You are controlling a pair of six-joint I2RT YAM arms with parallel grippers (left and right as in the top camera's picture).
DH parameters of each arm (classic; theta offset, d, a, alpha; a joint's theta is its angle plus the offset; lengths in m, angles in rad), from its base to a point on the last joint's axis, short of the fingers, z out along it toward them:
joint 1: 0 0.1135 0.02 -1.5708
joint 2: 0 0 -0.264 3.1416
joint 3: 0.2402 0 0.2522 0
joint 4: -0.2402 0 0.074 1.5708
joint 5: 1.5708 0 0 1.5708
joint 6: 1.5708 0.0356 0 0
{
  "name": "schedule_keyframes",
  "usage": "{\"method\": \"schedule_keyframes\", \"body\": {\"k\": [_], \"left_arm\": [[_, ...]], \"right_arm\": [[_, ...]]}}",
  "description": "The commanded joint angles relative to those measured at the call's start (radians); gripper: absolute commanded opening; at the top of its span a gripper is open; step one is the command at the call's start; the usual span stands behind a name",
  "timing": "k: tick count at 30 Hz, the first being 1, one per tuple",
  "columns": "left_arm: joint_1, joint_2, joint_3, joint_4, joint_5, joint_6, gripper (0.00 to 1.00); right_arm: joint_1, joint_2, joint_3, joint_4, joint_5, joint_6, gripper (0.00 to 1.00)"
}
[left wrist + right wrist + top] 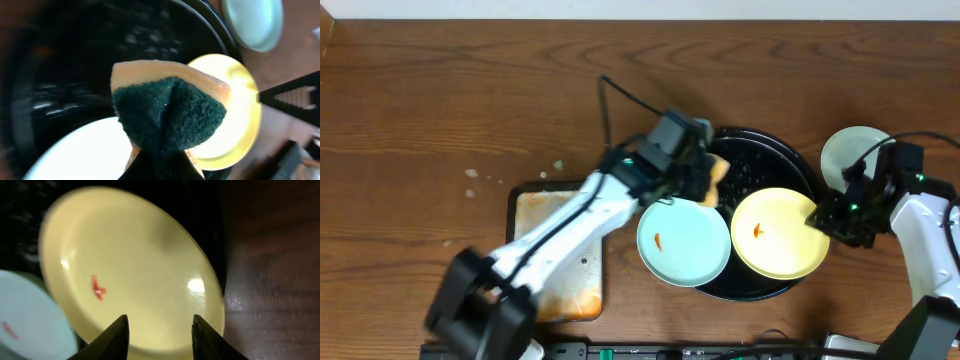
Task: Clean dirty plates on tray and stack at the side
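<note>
The black tray holds a light-blue plate and a yellow plate, each with an orange smear. A second light-blue plate lies on the table right of the tray. My left gripper is shut on a sponge, orange with a green scouring face, above the tray behind the two plates. My right gripper is open at the yellow plate's right edge. In the right wrist view its fingers sit over the yellow plate.
A rusty, soapy rectangular metal pan lies left of the tray, under my left arm. Bare wooden table spreads to the left and back. A few white flecks lie on the wood.
</note>
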Motion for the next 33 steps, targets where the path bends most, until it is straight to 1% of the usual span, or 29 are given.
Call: {"method": "schedule_keyframes", "body": {"k": [1, 4, 10, 14, 17, 21, 24, 29, 33], "left_arm": [[-0.023, 0.103, 0.055, 0.048, 0.188, -0.052, 0.07], [-0.065, 0.154, 0.081, 0.068, 0.188, -0.049, 0.07], [-0.157, 0.204, 0.111, 0.092, 0.124, -0.031, 0.07], [-0.203, 0.222, 0.111, 0.095, 0.121, -0.029, 0.08], [-0.216, 0.225, 0.111, 0.093, 0.108, -0.021, 0.07], [-0.206, 0.225, 0.113, 0.092, 0.090, -0.015, 0.07], [-0.197, 0.225, 0.115, 0.092, 0.088, -0.016, 0.07], [-0.220, 0.232, 0.115, 0.101, 0.071, -0.008, 0.07], [-0.235, 0.253, 0.115, 0.121, 0.042, -0.008, 0.07]], "right_arm": [[0.000, -0.003, -0.061, 0.035, 0.043, 0.050, 0.38], [0.000, -0.003, -0.082, 0.070, 0.032, 0.054, 0.40], [0.000, -0.004, -0.082, 0.072, 0.021, 0.046, 0.40], [0.000, -0.005, -0.082, 0.070, 0.020, 0.046, 0.39], [0.000, -0.005, -0.082, 0.083, 0.020, 0.046, 0.40], [0.005, -0.005, -0.088, 0.177, -0.015, 0.053, 0.39], [0.017, -0.004, -0.095, 0.222, 0.008, 0.058, 0.39], [0.018, -0.005, -0.093, 0.262, -0.003, 0.085, 0.37], [0.018, -0.018, -0.082, 0.253, -0.016, 0.084, 0.36]]}}
